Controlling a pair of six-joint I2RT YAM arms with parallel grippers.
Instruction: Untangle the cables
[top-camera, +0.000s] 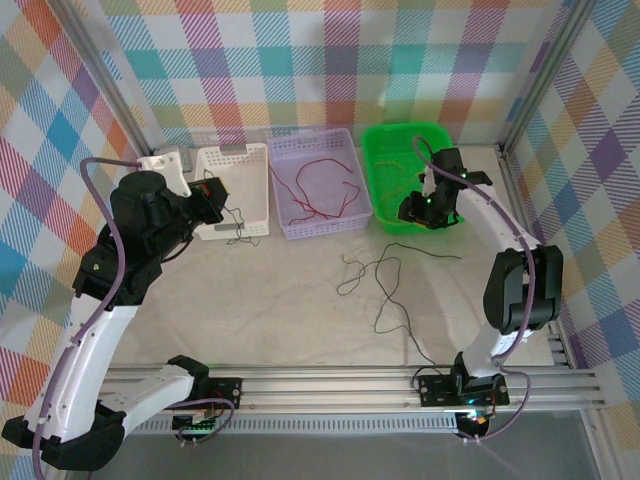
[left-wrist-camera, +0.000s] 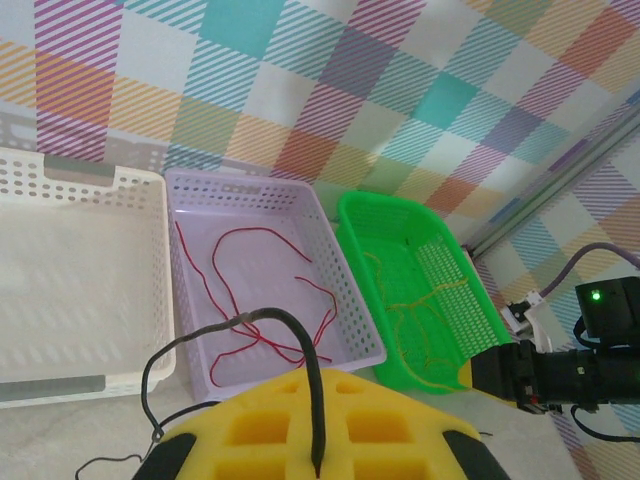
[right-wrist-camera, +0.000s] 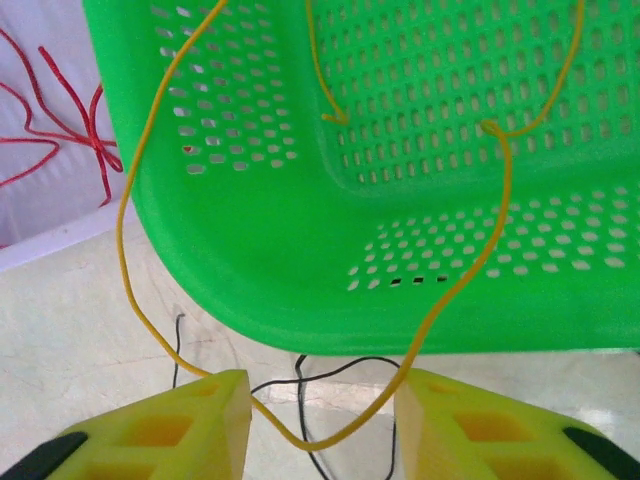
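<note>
**A:** Where the left gripper's (left-wrist-camera: 318, 380) yellow fingers (left-wrist-camera: 280, 400) meet, what sits between them?

**B:** A black cable (left-wrist-camera: 240, 320), pinched in the seam of the closed fingers. It arches up and to the left, then drops towards the table (left-wrist-camera: 70, 430). That gripper is high above the white basket (left-wrist-camera: 150, 185).

**A:** And the right gripper (right-wrist-camera: 320, 400)?

**B:** Its fingers stand apart, with a loop of yellow cable (right-wrist-camera: 125, 250) hanging through the gap. Whether the loop touches either pad, I cannot tell. From there the cable climbs over the near wall of the green basket (right-wrist-camera: 260, 250), on the far right.

**A:** The rest?

**B:** Red cables (top-camera: 300, 195) lie in the purple basket (top-camera: 325, 228), between the other two baskets. Loose black cables (top-camera: 385, 285) sprawl on the table, nearer than the baskets.
</note>
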